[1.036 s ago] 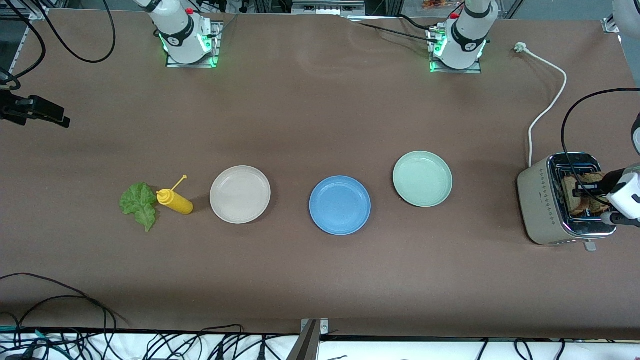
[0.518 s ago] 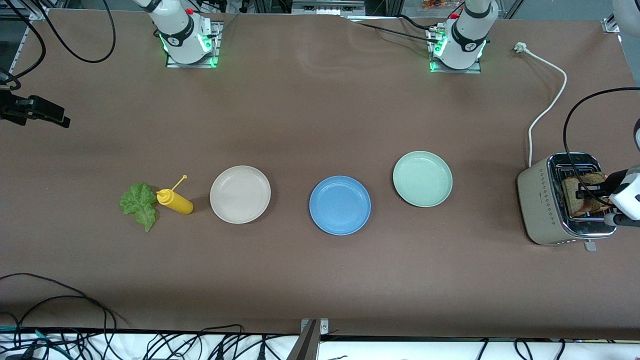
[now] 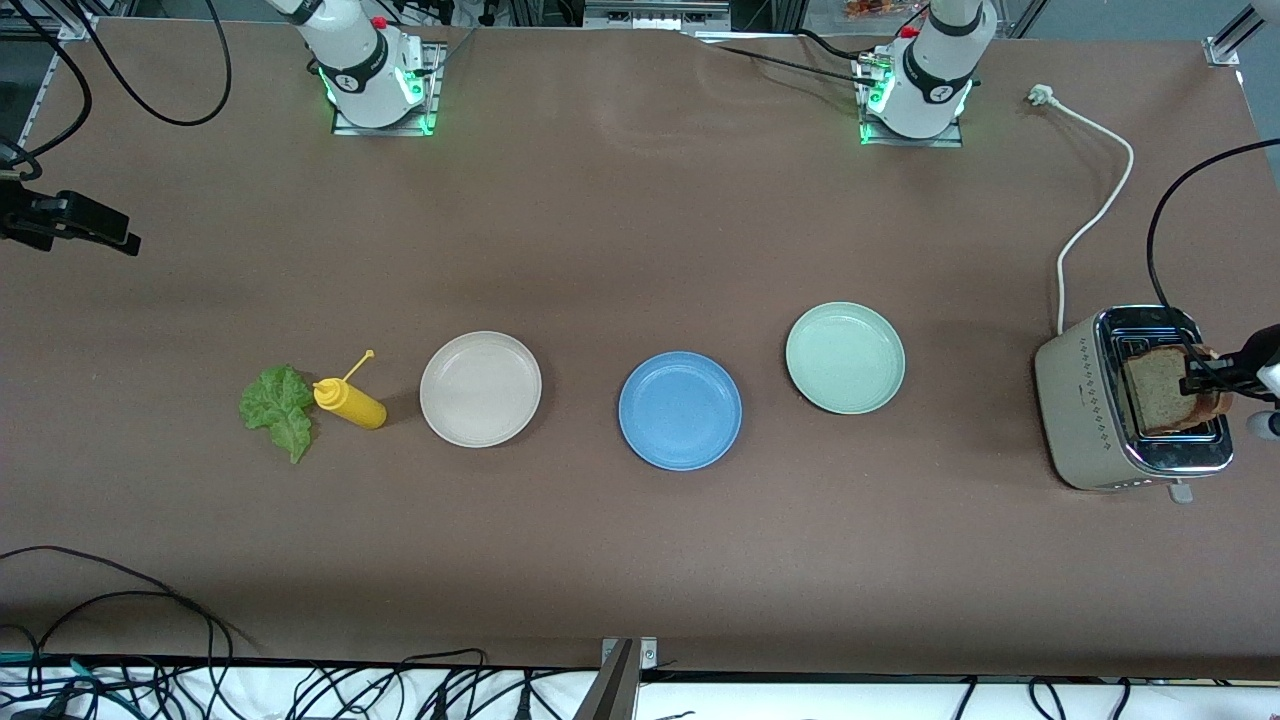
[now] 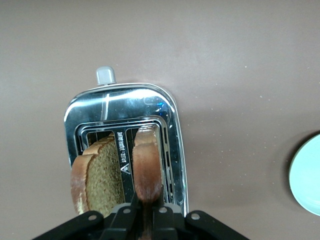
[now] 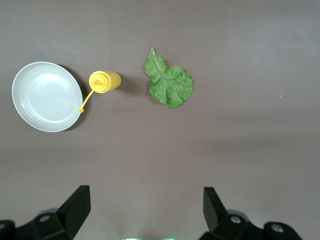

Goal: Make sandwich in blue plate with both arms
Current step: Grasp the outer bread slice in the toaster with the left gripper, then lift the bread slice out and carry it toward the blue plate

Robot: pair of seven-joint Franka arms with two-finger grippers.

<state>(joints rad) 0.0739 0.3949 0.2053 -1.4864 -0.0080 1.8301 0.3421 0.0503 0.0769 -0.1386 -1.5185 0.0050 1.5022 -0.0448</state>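
My left gripper [image 3: 1205, 378] is over the toaster [image 3: 1085, 405] at the left arm's end of the table, shut on a brown bread slice [image 3: 1158, 388] that is lifted partly out of a slot. In the left wrist view the gripper [image 4: 146, 207] clamps that slice [image 4: 147, 167] edge-on, and a second slice [image 4: 97, 177] leans in the other slot. The blue plate [image 3: 680, 410] is empty at mid-table. The lettuce leaf [image 3: 278, 407] lies toward the right arm's end. My right gripper [image 5: 145, 210] is open and empty, high above the table near the lettuce [image 5: 170, 85].
A yellow mustard bottle [image 3: 350, 402] lies beside the lettuce, then a beige plate [image 3: 480, 388]. A pale green plate [image 3: 845, 358] sits between the blue plate and the toaster. The toaster's white cord [image 3: 1095, 215] runs toward the left arm's base. Cables hang along the table's near edge.
My left gripper has risen and drawn back toward the table's end, pulling the held bread slice up out of the toaster. The right arm has not moved.
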